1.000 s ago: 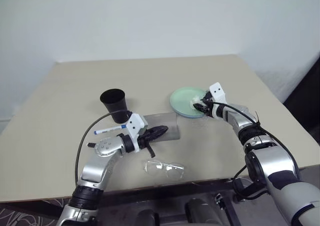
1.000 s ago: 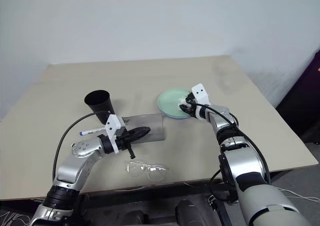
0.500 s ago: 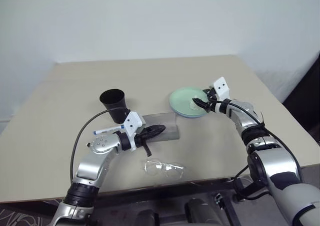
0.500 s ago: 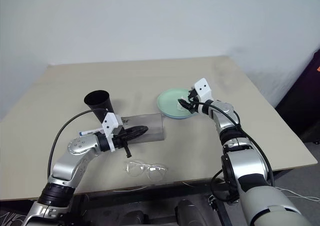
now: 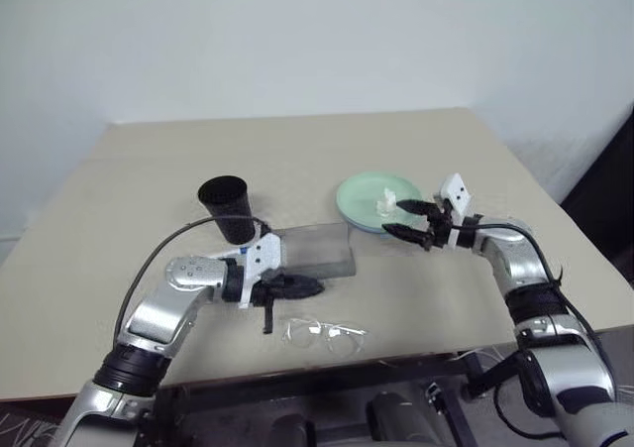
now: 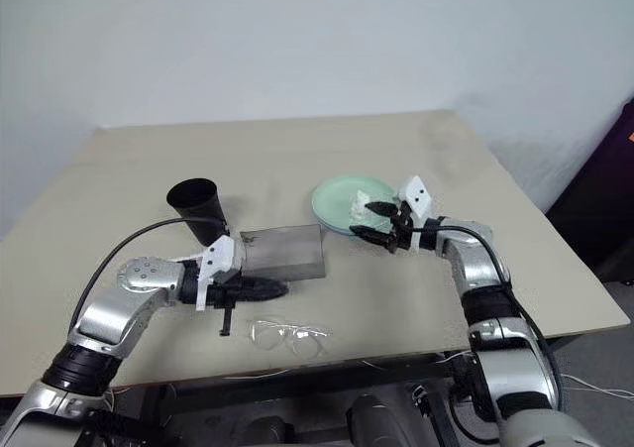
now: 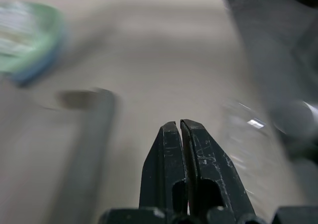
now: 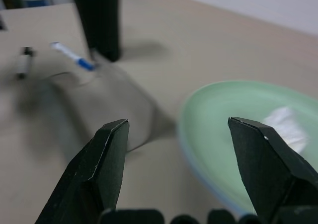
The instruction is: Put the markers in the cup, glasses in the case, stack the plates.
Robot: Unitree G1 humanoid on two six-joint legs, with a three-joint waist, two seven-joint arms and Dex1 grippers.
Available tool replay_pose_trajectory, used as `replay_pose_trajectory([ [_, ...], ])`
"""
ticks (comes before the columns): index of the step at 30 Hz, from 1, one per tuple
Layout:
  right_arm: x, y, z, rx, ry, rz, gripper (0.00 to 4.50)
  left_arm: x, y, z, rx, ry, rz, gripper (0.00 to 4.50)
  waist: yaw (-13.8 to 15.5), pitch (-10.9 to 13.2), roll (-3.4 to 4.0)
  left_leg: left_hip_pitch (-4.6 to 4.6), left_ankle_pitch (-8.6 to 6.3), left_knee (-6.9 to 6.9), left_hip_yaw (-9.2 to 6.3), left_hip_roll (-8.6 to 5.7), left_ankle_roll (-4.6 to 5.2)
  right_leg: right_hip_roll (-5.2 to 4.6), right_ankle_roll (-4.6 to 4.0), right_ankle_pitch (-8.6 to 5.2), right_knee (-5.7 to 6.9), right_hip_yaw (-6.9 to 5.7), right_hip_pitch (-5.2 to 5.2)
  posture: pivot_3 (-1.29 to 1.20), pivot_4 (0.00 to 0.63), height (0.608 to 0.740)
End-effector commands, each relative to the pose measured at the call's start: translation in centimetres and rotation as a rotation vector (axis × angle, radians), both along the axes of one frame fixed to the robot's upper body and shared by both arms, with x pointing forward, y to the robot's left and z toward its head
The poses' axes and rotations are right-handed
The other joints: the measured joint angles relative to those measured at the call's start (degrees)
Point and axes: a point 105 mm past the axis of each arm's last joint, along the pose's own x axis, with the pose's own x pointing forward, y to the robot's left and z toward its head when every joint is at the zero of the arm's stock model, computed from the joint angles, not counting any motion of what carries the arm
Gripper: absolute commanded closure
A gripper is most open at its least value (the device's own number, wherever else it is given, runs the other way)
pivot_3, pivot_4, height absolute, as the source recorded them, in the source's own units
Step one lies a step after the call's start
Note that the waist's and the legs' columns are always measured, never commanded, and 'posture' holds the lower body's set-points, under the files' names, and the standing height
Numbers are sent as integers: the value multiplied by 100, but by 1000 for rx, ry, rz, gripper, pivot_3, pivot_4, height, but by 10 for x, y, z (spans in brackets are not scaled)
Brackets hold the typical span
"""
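Observation:
The mint green plate (image 5: 367, 194) lies on a light blue plate (image 8: 195, 164), whose rim shows just beneath it. My right gripper (image 5: 400, 219) hovers open and empty at the plates' near right edge. The black cup (image 5: 227, 207) stands upright at the left. The grey case (image 5: 315, 251) lies between cup and plates. A blue-capped marker (image 8: 72, 56) rests on the table by the cup's foot. A second, blurred marker (image 8: 22, 62) lies near it. My left gripper (image 5: 313, 288) is shut on nothing, just in front of the case. The clear glasses (image 5: 325, 335) lie close by, near the table's front edge.
A small white lumpy object (image 5: 386, 205) sits on the green plate. The beige table (image 5: 149, 169) ends close in front of the glasses. Its right edge drops off beyond my right arm. A pale wall stands behind.
My right gripper has drawn back off the green plate toward me, leaving the white lump on it. My left gripper has moved slightly toward me from the case's front left end.

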Motion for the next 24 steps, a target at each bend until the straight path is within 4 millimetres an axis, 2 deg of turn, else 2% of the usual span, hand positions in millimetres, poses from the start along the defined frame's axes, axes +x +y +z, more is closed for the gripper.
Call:
replay_pose_trajectory([
  [1, -20, 8, 17, 27, 4, 121, 1055, -8, -6, 10, 28, 4, -138, 4500, 9, 0, -1, 0, 0, 3, 0, 0, 0, 0, 0, 0, 2, 0, 0, 0, 0, 740],
  [5, -31, 13, 13, 27, 36, 150, 1055, -9, -10, 5, 87, 42, -236, 4500, 17, 1, -1, 2, 0, 12, 1, 2, 0, 2, -2, 0, 5, -1, 3, 0, 0, 740],
  [13, -34, 15, 7, 16, 51, 119, 1055, -5, -14, -1, 143, 80, -345, 4500, 21, 1, -3, -5, 0, 13, 3, 2, 0, 2, -1, 0, 3, 0, -3, 0, 0, 740],
  [16, -34, 15, 4, 12, 53, 103, 1012, -1, -14, -1, 158, 69, -349, 3879, 21, 1, -4, -6, 0, 13, 3, 2, 0, 2, -1, 0, 2, 0, -3, 0, 0, 740],
  [19, -34, 15, 2, 12, 54, 97, 1012, 4, -14, -3, 181, 35, -343, 2944, 22, 1, -4, -5, 0, 14, 3, 2, 1, 1, -1, 0, 2, 0, -2, 0, 0, 740],
  [24, -34, 15, 0, 9, 56, 81, 1012, 4, -13, -4, 204, 25, -373, 2944, 21, 1, -5, -5, 0, 14, 4, 2, 1, 2, -1, 0, 2, 1, -2, 0, 0, 740],
])
